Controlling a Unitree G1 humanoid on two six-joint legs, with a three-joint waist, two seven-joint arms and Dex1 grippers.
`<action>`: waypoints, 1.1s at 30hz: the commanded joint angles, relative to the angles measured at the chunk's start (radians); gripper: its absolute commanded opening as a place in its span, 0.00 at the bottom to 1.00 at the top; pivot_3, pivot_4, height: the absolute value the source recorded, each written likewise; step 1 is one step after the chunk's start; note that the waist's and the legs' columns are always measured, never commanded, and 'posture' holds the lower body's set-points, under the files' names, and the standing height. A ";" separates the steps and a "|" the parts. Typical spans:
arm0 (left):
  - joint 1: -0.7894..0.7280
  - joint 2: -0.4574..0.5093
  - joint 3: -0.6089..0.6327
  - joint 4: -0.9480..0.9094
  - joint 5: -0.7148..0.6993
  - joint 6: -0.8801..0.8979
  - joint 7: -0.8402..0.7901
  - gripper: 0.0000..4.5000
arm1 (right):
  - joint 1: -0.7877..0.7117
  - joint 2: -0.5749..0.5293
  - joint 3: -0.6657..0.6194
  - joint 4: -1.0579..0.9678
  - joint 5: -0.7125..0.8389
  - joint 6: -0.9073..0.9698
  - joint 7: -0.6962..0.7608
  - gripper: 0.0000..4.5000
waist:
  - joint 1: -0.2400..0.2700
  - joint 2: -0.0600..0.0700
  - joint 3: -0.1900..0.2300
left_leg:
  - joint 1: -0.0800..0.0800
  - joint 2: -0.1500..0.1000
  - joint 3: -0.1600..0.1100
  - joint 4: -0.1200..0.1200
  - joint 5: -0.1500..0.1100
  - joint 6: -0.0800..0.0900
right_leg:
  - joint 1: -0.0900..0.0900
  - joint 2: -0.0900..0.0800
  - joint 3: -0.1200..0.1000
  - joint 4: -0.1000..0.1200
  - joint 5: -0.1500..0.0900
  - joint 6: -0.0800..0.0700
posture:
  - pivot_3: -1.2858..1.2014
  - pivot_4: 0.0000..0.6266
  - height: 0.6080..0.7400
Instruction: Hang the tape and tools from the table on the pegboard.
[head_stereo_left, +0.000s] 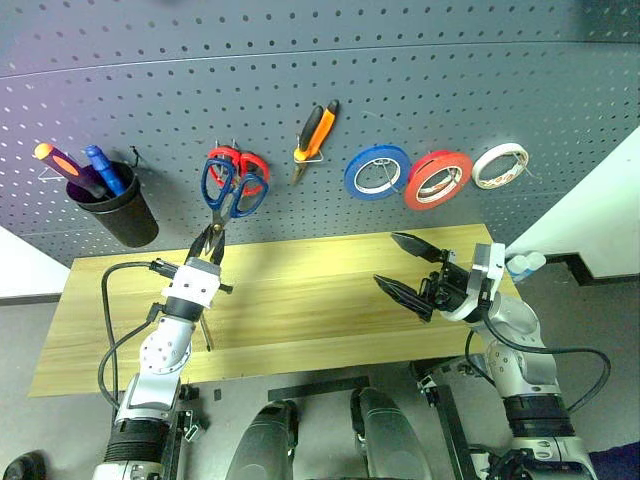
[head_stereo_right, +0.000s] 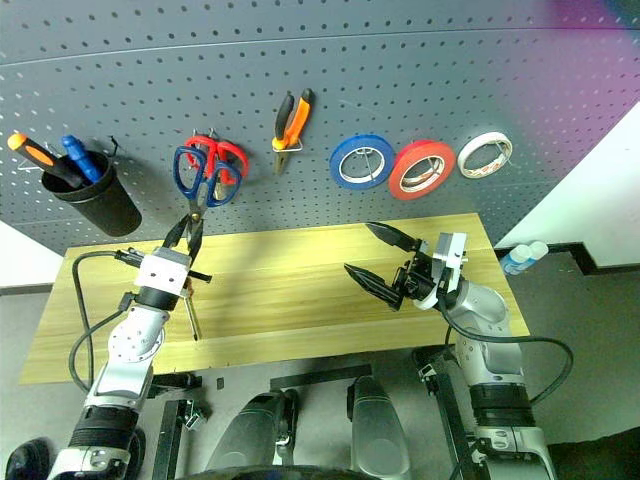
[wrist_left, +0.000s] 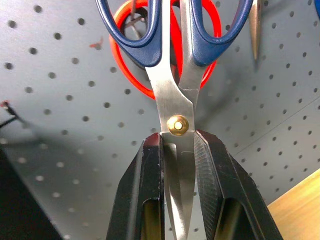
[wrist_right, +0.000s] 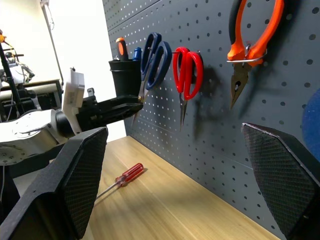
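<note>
My left gripper is shut on the blades of the steel scissors with dark blue handles and holds them upright. Their handles stand close in front of the pegboard, overlapping the red-handled scissors hanging there. The orange-and-black pliers hang from a hook. Further right the red tape roll hangs on the board. The screwdriver with the clear-red handle lies on the table beneath my left arm. My right gripper hovers open over the table's right part with nothing in it.
A black cup with another screwdriver and a blue marker hangs at the board's left. A blue tape roll and a white one hang beside the red roll. A bottle stands off the table's right end.
</note>
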 joint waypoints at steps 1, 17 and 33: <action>-0.026 -0.003 0.002 -0.017 -0.043 0.048 -0.022 0.11 | -0.001 -0.004 -0.003 -0.035 0.003 -0.008 -0.001 1.00 | 0.000 0.000 0.000 | 0.000 0.000 0.000 0.000 0.000 0.000 | 0.000 0.000 0.000 0.000 0.000 0.000 | 0.44 0.33 1.00; 0.045 -0.005 0.003 -0.064 -0.154 0.112 -0.140 1.00 | 0.019 -0.007 0.009 -0.074 0.031 0.003 0.042 1.00 | -0.002 0.000 0.000 | 0.000 0.000 0.000 0.000 0.000 0.000 | 0.000 0.000 0.000 0.000 0.000 0.000 | 0.44 0.33 1.00; 0.284 0.000 0.172 -0.192 -0.417 0.521 -0.159 1.00 | -0.009 -0.022 0.029 -0.057 0.035 0.053 0.105 1.00 | 0.001 0.000 0.000 | 0.000 0.000 -0.001 0.000 0.000 0.001 | 0.001 0.000 0.001 -0.001 0.000 0.000 | 0.47 0.40 1.00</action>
